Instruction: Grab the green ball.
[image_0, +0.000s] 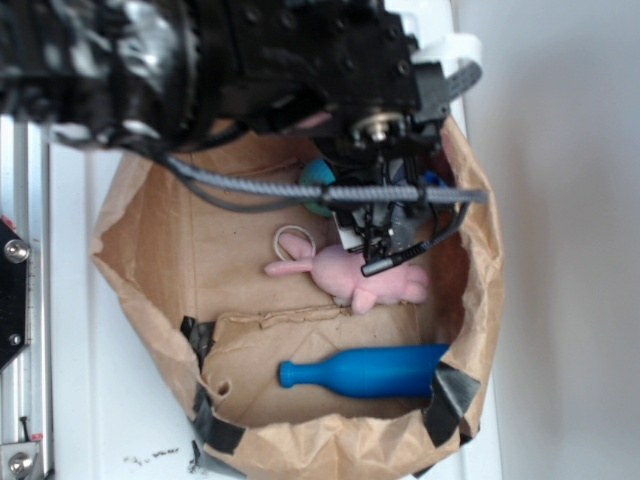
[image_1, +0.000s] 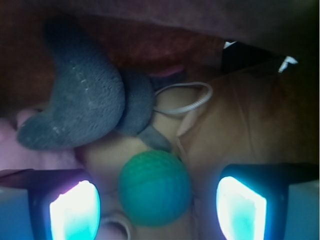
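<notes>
Spread wide, my gripper hangs near the green ball, which lies below my two fingers without touching either. I judge this the final approach: next I must sink a little and squeeze evenly. The ball lies inside the paper bag, with the grey plush toy just beyond it, the pink bunny nearby, and a blue bowling pin further off.

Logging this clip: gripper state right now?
Gripper: open, holding nothing; the green ball lies below its fingers, not clamped.
</notes>
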